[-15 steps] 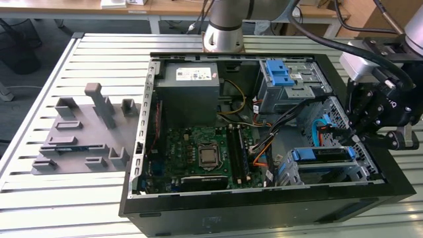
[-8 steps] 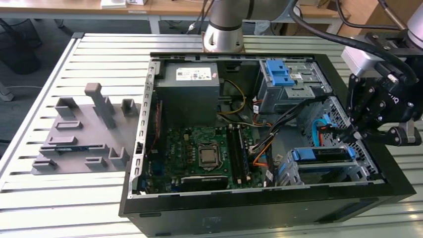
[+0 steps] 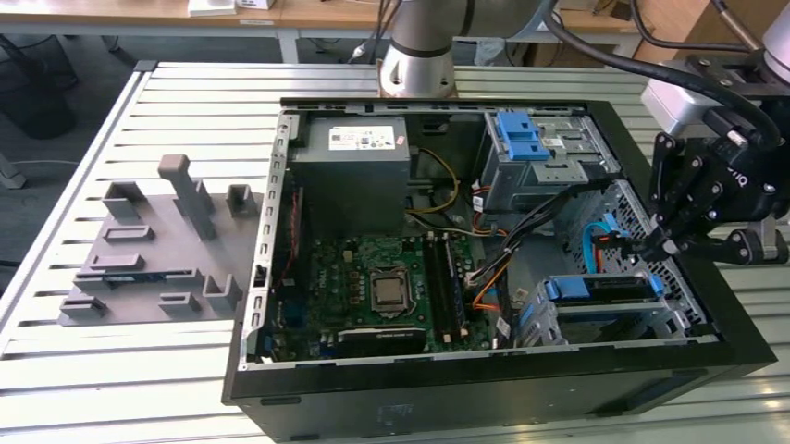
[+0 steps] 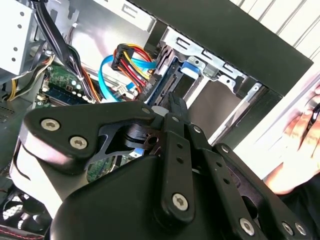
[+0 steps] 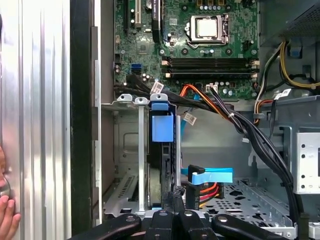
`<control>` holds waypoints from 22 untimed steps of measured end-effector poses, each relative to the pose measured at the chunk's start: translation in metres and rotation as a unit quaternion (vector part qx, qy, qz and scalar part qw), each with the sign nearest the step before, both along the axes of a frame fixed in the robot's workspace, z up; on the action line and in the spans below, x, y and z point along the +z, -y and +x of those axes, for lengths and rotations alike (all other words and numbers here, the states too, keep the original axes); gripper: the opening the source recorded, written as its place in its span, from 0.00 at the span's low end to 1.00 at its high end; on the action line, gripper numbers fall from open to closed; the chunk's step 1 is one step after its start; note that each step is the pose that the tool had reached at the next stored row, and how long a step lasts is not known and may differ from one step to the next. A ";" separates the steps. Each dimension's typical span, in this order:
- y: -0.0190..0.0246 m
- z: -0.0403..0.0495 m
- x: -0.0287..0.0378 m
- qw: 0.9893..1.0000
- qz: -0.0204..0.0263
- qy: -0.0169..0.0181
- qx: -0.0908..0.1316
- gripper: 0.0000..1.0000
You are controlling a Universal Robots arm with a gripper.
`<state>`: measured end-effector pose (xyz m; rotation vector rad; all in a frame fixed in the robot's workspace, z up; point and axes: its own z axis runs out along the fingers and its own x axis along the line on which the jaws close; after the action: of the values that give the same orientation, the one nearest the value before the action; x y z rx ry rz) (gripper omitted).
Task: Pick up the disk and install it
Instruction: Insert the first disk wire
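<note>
On the exterior view's left, a grey moulded fixture [image 3: 154, 254] lies on the slatted table [image 3: 74, 370] beside the open computer case [image 3: 494, 388]. Inside sit the power-supply box [image 3: 350, 171] and the motherboard [image 3: 376, 287]. Further right, the disk [image 3: 601, 289] in its blue carrier sits edge-up in the drive cage [image 3: 617, 324], its long axis across the case, blue edge facing upward; in the first wrist view the disk [image 5: 161, 150] stands between the cage rails. At the exterior view's right, the gripper [image 3: 652, 246] hangs just beside the cage, fingers [image 4: 176, 107] pressed together, holding nothing. A person's hand [image 4: 297, 135] rests outside the case wall.
</note>
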<state>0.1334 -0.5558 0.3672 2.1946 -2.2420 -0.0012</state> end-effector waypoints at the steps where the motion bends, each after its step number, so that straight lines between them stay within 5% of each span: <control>1: -0.0006 0.0000 0.0000 1.000 0.000 0.000 0.000 0.11; 10: -0.0127 0.0001 0.0000 1.000 -0.001 0.003 0.000 0.11; 22: -0.0156 -0.0008 0.0002 1.000 -0.002 0.004 0.000 0.11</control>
<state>0.1326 -0.5401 0.3673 2.1966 -2.2441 0.0125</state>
